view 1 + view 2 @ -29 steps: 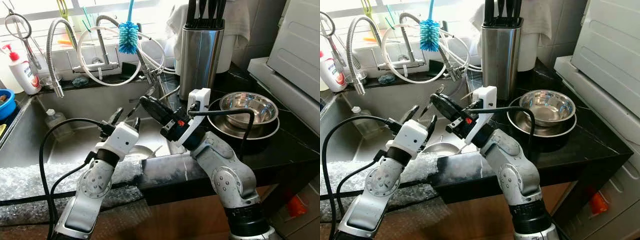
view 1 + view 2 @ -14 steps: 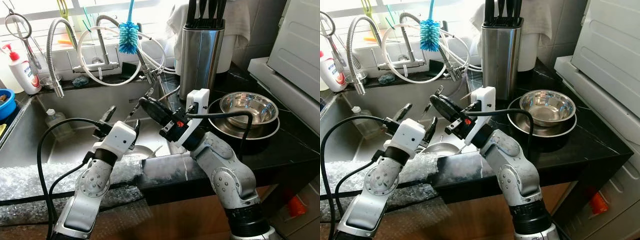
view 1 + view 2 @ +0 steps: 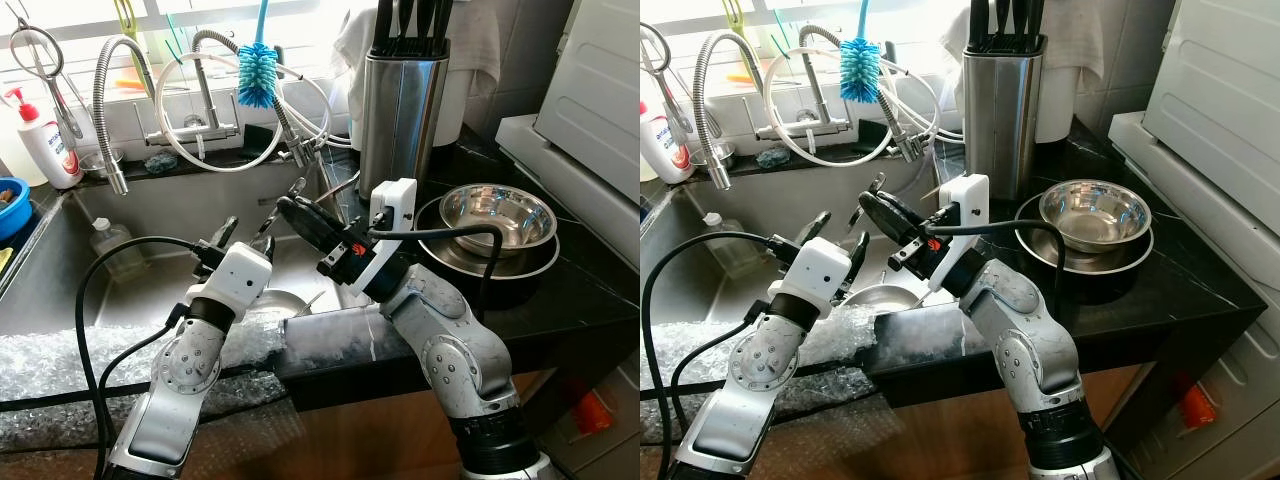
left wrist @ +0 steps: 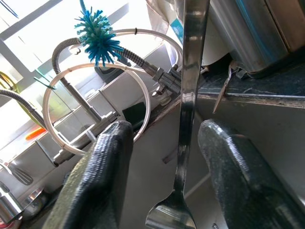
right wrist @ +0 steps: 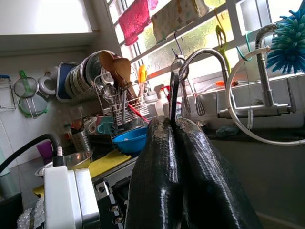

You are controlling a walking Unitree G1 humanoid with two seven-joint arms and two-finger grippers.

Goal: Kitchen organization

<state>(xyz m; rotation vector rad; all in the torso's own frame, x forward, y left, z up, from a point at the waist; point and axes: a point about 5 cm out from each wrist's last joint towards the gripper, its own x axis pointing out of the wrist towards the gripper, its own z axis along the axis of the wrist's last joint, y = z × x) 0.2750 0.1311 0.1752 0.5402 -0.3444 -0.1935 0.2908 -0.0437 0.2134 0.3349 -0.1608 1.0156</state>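
Observation:
My right gripper [image 3: 291, 211] is over the sink, shut on a thin metal utensil [image 4: 188, 86], a fork or spoon; its edge sticks out past the black fingertips [image 5: 173, 93]. My left gripper [image 3: 247, 238] is open just to its left, a little lower. In the left wrist view the utensil's handle runs between the left fingers [image 4: 107, 157] without touching either, head end toward the wrist. In the head views the utensil is a faint sliver [image 3: 878, 184] at the right gripper's tip.
A steel bowl [image 3: 283, 301] lies in the sink [image 3: 60, 285] below the grippers. Behind are hose faucets [image 3: 205, 95] and a blue brush [image 3: 256, 72]. A knife block [image 3: 400, 100] and stacked steel bowls [image 3: 497, 215] stand on the black counter [image 3: 580, 290]. Bubble wrap [image 3: 60, 360] covers the front edge.
My left gripper has stayed in about the same place near the right gripper's tip. The right gripper has not moved, still shut on the utensil.

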